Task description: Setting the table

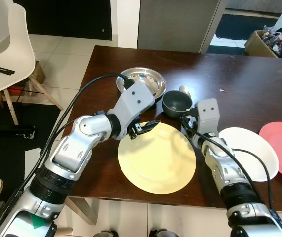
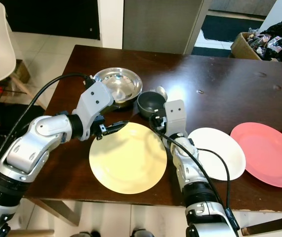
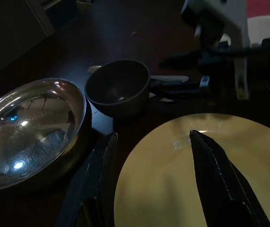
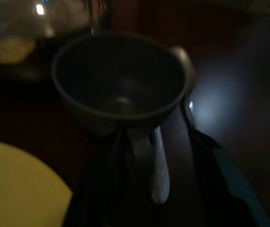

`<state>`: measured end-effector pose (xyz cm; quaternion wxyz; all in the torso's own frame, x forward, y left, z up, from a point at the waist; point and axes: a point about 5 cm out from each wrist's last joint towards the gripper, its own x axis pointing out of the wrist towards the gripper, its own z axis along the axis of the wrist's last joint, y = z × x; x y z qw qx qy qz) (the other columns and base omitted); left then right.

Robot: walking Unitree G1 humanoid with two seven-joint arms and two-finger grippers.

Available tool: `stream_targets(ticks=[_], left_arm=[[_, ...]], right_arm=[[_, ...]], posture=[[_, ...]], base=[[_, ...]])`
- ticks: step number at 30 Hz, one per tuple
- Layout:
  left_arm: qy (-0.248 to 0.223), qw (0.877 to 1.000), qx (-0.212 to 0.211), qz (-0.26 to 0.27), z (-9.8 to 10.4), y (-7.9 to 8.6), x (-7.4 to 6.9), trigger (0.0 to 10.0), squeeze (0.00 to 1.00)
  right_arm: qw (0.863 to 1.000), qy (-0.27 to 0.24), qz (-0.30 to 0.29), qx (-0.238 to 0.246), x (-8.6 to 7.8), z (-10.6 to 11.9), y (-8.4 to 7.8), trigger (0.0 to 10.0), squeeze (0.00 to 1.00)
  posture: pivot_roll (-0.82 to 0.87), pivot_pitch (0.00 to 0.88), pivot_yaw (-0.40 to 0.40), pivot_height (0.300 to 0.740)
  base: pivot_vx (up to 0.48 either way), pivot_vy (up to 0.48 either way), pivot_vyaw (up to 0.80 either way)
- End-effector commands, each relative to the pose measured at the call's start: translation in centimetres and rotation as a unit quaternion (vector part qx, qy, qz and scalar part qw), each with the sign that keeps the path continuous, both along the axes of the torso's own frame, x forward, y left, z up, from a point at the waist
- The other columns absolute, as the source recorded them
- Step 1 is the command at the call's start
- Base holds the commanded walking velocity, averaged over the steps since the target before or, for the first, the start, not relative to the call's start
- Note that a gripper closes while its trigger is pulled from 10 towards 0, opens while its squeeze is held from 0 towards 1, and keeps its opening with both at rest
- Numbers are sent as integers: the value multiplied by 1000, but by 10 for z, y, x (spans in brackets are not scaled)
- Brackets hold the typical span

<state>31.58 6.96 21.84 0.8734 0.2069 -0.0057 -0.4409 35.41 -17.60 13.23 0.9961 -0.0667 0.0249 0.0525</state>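
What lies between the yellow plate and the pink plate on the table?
The white plate lies between the yellow plate and the pink plate, in both eye views.

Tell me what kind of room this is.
Probably a home dining area: a dark wooden table set with a yellow plate, white plate and steel bowl, a white chair alongside on tiled floor.
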Motion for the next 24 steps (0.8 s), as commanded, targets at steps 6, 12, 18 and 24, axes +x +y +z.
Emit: stream_targets(ticks=[6, 12, 18, 24], left_arm=[[2, 1000, 0, 1, -2, -2, 2, 10000, 0], [4, 1000, -6, 8, -2, -1, 2, 10000, 0], [-10, 998, -31, 47, 0, 8, 6, 10000, 0], [-41, 981, -111, 154, 6, 32, 13, 10000, 0]], right_arm=[[999, -34, -8, 3, -8, 14, -6, 10000, 0], [997, -73, -23, 12, -18, 33, -9, 10000, 0], [991, -130, -18, 23, -43, 51, -3, 10000, 0], [979, -192, 36, 66, -75, 66, 25, 10000, 0]], posture=[[-46, 52, 40, 740], [-57, 53, 36, 740], [-77, 56, 43, 740], [-106, 60, 61, 740]], base=[[0, 0, 0], [0, 0, 0], [0, 0, 0], [0, 0, 0]])
